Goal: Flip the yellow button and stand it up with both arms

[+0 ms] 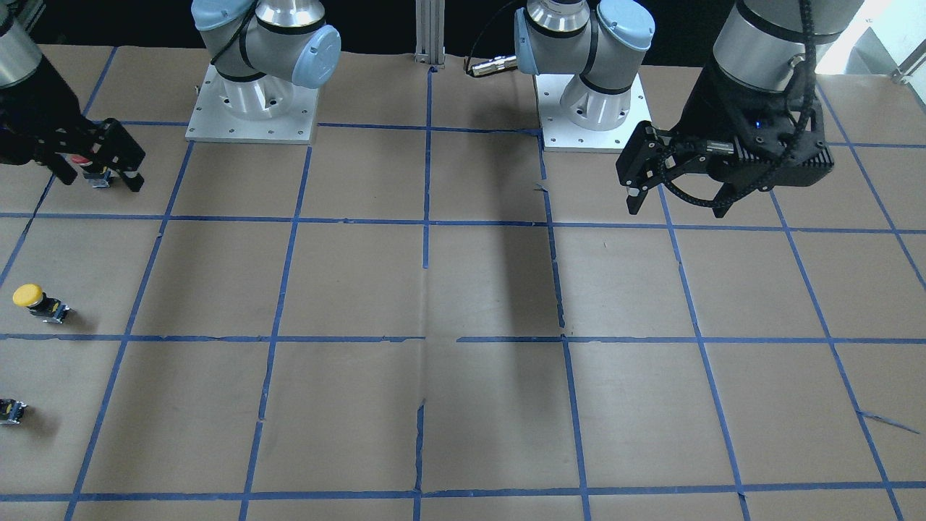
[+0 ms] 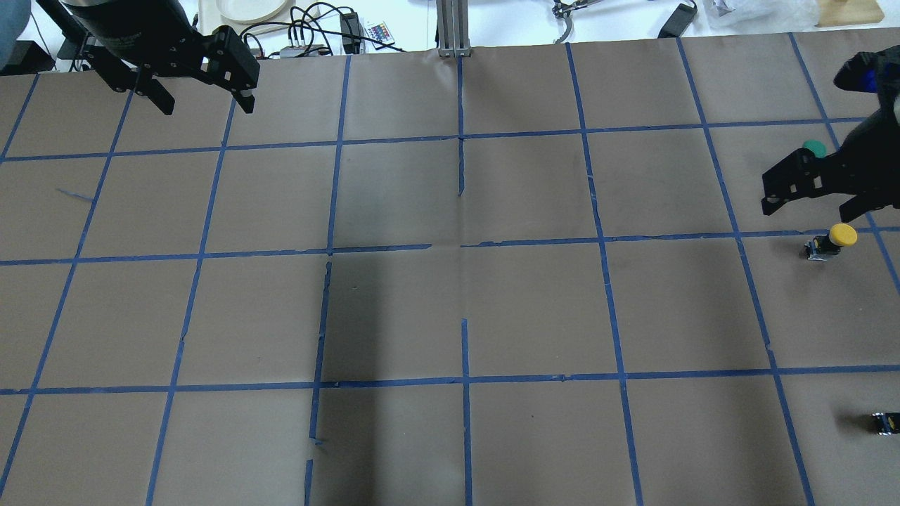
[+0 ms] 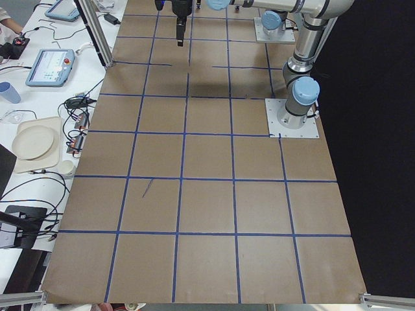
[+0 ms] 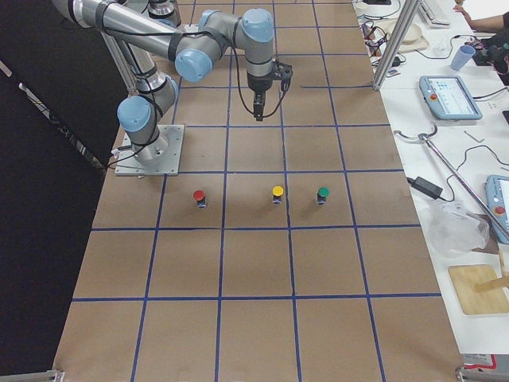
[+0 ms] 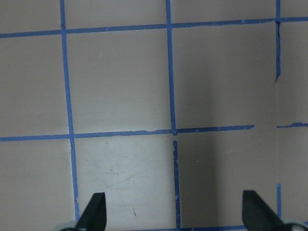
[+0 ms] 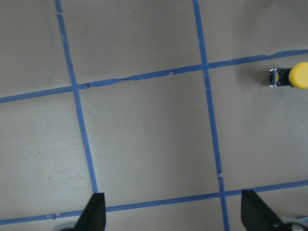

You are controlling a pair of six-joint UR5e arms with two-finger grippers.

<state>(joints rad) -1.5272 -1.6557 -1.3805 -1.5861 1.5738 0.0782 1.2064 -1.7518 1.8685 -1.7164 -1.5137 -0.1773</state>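
Observation:
The yellow button [image 2: 834,239] stands upright near the table's right end, yellow cap on top, black and grey body below. It also shows in the front view [image 1: 35,299], the right side view [image 4: 277,193] and the right wrist view [image 6: 291,77]. My right gripper [image 2: 808,207] is open and empty, hovering above the table just beyond the button; it also shows in the front view [image 1: 101,181] and its own view [image 6: 173,211]. My left gripper [image 2: 209,105] is open and empty, high over the far left of the table, also in the front view [image 1: 678,210].
A red-capped button [image 4: 199,196] and a green-capped button [image 4: 322,193] flank the yellow one. A small black body [image 2: 886,422] sits at the frame edge, no cap showing. Arm bases [image 1: 253,108] stand on the robot's side. Cables and plates [image 2: 316,28] lie beyond the far edge.

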